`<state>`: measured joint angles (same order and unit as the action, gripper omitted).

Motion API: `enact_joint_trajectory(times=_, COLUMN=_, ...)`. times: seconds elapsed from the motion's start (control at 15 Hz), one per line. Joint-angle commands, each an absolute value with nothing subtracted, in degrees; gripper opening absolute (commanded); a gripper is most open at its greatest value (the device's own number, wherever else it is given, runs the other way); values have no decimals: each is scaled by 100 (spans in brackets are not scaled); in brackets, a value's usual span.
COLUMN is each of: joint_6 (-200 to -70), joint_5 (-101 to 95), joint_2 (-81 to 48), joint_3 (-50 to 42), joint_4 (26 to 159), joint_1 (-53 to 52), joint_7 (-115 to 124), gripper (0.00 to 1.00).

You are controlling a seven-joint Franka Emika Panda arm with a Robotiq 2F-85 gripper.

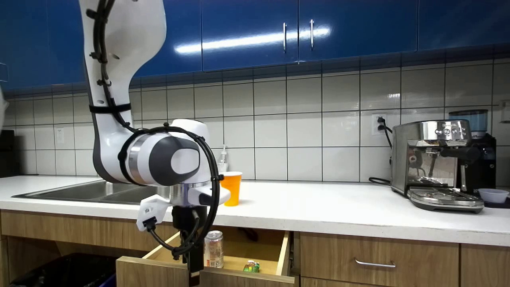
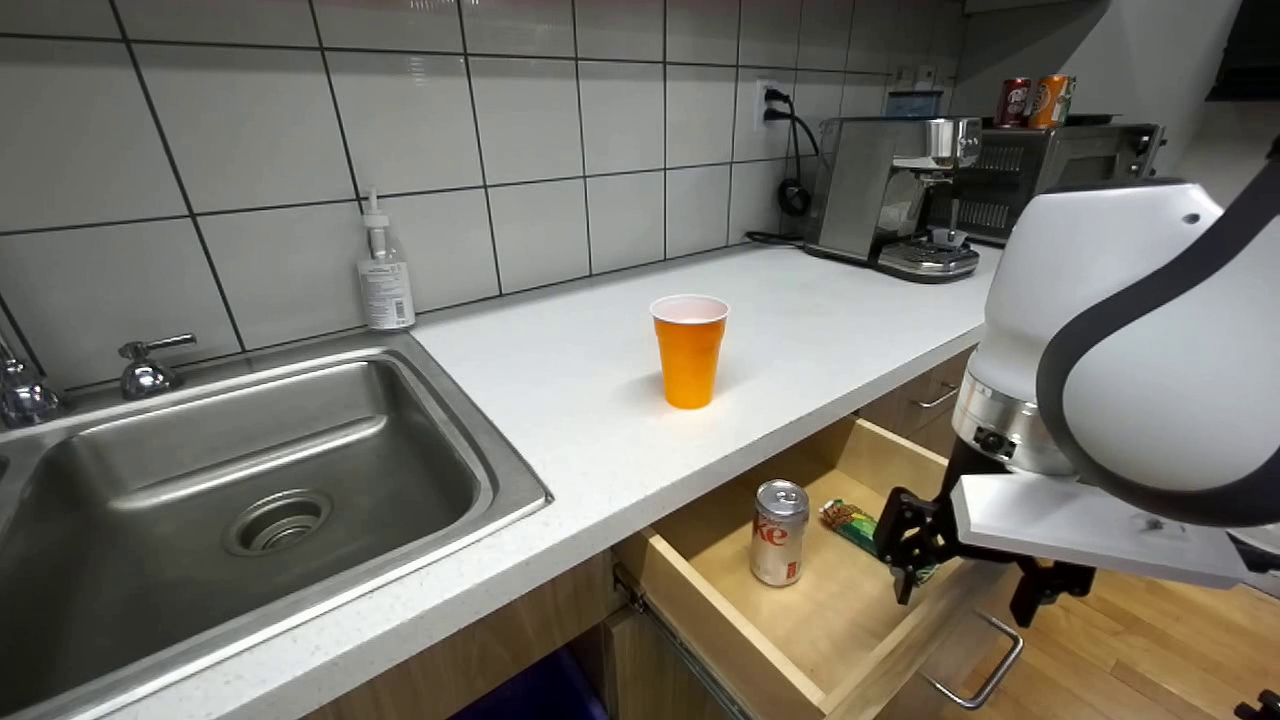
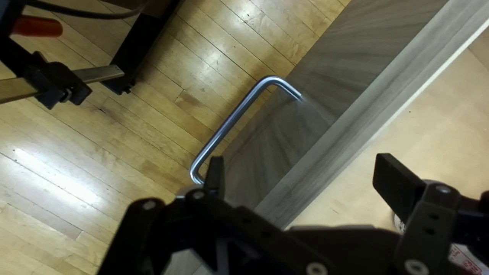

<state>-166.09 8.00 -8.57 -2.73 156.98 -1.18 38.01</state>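
My gripper (image 3: 300,168) stands open with nothing between its fingers, over the front edge of a pulled-out wooden drawer (image 3: 431,126). In the wrist view the top of the drawer front (image 3: 336,141) runs slantwise across the gap between the fingers. One finger lies on the side of the metal handle (image 3: 229,123), the other over the drawer's inside; contact cannot be told. Inside the drawer a silver Diet Coke can (image 2: 779,540) stands upright. Beside it lies a green-wrapped bar (image 2: 852,523), partly hidden by the gripper in that exterior view.
On the white counter above the drawer stands an orange cup (image 2: 690,360). A steel sink (image 2: 470,440) and a soap bottle (image 2: 385,285) are to its left. An espresso machine (image 1: 434,159) sits farther along. Under the counter is a black-lined bin (image 1: 67,271).
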Motion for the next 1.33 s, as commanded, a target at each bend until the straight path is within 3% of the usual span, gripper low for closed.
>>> enact_joint_trajectory(times=0.0, joint_6=-16600, joint_5=845, joint_2=-868, joint_3=-348, joint_4=15682, joint_1=-218, joint_7=3774, gripper=100)
enact_joint_trajectory(times=1.27, joint_6=-16918, joint_5=2187, joint_2=-920, joint_3=-166, joint_4=15608, joint_1=-357, joint_7=5268, gripper=100)
